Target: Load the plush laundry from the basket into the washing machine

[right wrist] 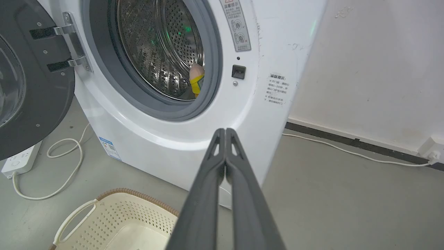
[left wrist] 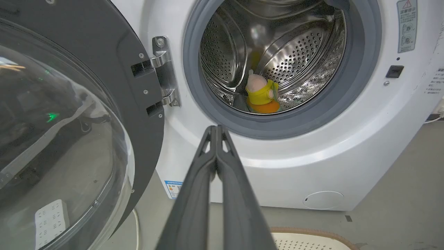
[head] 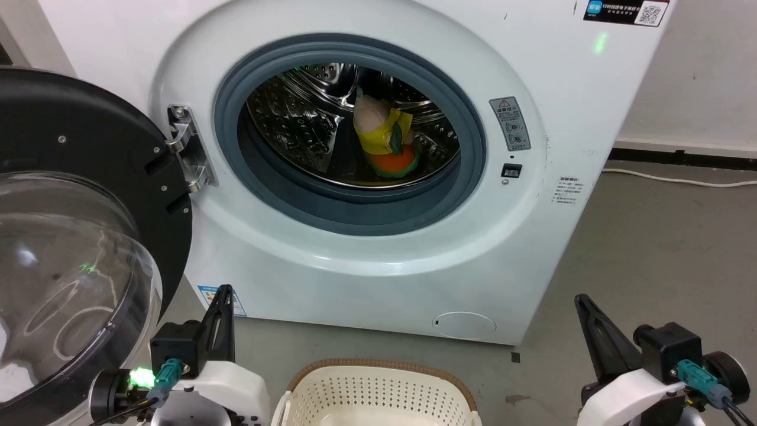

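Note:
The plush laundry point(head: 385, 137), pink-beige with yellow cloth and an orange base, sits inside the steel drum of the white washing machine point(head: 366, 254); the wrist views show the plush point(left wrist: 261, 94) point(right wrist: 196, 80) there too. The black-framed glass door point(head: 71, 236) hangs wide open at the left. The cream basket point(head: 378, 393) stands on the floor below the machine, nothing visible in the part of it that shows. My left gripper point(head: 225, 291) is shut at the lower left, holding nothing. My right gripper point(head: 581, 300) is shut at the lower right, also holding nothing.
Grey concrete floor point(head: 650, 248) stretches to the right of the washer, with a white cable point(right wrist: 347, 147) along the wall. A white power strip point(right wrist: 20, 161) and looped cord point(right wrist: 66, 166) lie on the floor under the open door.

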Robot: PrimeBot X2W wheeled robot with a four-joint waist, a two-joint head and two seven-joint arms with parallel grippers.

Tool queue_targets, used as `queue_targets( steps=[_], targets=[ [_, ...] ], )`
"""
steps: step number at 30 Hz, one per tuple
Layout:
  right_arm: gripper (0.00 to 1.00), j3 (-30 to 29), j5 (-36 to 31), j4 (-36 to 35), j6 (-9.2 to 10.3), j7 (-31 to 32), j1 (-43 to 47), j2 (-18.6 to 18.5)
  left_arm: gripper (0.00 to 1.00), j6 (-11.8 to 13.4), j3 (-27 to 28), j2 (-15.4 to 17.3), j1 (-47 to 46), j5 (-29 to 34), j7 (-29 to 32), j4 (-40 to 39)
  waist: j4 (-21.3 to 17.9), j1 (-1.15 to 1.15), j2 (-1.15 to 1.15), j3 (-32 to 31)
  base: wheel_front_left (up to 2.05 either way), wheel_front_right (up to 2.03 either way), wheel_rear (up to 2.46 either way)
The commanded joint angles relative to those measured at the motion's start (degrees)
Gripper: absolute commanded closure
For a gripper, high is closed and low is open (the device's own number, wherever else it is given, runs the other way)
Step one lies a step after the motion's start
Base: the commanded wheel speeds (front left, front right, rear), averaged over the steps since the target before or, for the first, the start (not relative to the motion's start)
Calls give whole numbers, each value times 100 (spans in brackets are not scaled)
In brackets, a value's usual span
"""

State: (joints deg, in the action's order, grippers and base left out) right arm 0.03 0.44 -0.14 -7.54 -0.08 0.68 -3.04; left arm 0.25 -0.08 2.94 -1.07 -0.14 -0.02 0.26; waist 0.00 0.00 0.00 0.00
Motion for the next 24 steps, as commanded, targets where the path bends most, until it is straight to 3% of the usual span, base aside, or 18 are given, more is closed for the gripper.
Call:
queue_targets(
  steps=[1, 24],
  targets=[
    [100, -3, -44, 14, 5, 8, -68, 16, 100, -25, 8, -6, 107, 14, 2, -26, 0, 0, 0, 0, 0, 0, 0],
    [100, -3, -44, 14, 5, 8, -68, 16, 100, -25, 8, -6, 107, 14, 2, -26, 0, 0, 0, 0, 0, 0, 0]
  ],
)
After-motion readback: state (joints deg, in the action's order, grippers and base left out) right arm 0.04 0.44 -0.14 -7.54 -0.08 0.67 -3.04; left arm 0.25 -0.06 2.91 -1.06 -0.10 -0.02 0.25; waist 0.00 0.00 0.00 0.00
